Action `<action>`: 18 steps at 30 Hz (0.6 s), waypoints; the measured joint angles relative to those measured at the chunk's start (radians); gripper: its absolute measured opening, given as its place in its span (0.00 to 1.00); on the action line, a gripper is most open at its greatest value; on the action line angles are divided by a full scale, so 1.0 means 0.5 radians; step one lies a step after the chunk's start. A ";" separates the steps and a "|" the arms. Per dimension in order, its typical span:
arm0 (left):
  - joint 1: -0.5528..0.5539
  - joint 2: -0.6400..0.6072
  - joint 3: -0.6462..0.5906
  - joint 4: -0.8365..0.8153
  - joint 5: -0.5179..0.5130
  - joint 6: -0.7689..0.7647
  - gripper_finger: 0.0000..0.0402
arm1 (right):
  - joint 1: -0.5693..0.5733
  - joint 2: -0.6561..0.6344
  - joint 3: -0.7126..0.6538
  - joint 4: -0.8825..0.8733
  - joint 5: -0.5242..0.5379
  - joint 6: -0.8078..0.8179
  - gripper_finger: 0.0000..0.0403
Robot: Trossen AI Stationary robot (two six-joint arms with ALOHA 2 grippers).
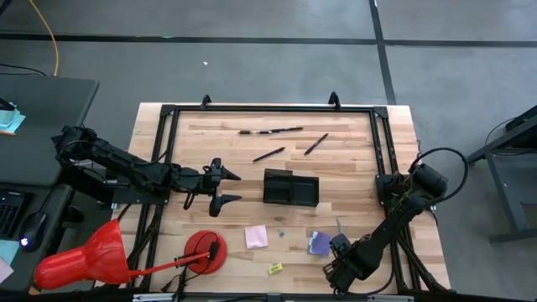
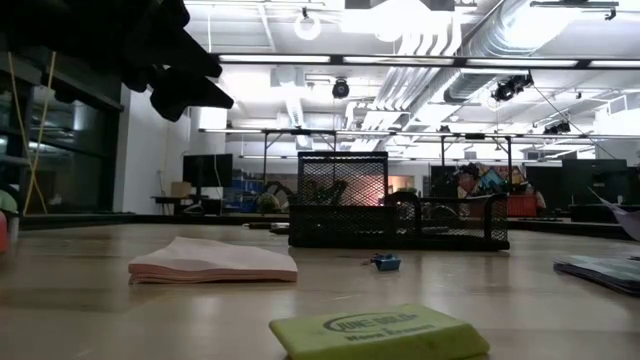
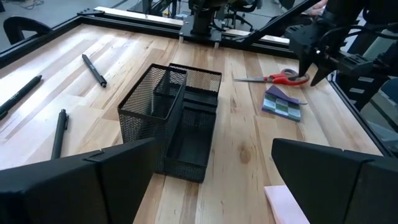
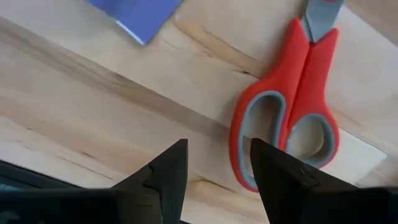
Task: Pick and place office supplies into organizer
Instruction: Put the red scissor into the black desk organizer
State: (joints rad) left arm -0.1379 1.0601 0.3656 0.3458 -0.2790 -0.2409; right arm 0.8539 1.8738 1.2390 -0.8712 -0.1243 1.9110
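The right gripper [image 4: 214, 165], fingers apart and empty, hovers just beside the red-handled scissors [image 4: 289, 106] lying flat near the purple pad [image 4: 134, 15]. Rigid, light and low-lying, the scissors probably grip best across the closed handles. The left gripper [image 1: 225, 186] waits open beside the black mesh organizer [image 1: 290, 188].
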 joint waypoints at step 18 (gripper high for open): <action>0.000 0.000 0.000 -0.010 0.000 -0.001 0.78 | 0.023 0.000 -0.117 0.113 -0.091 0.060 0.33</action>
State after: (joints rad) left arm -0.1381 1.0603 0.3656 0.3408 -0.2790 -0.2413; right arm 0.8654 1.8736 1.1805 -0.8149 -0.1699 1.9408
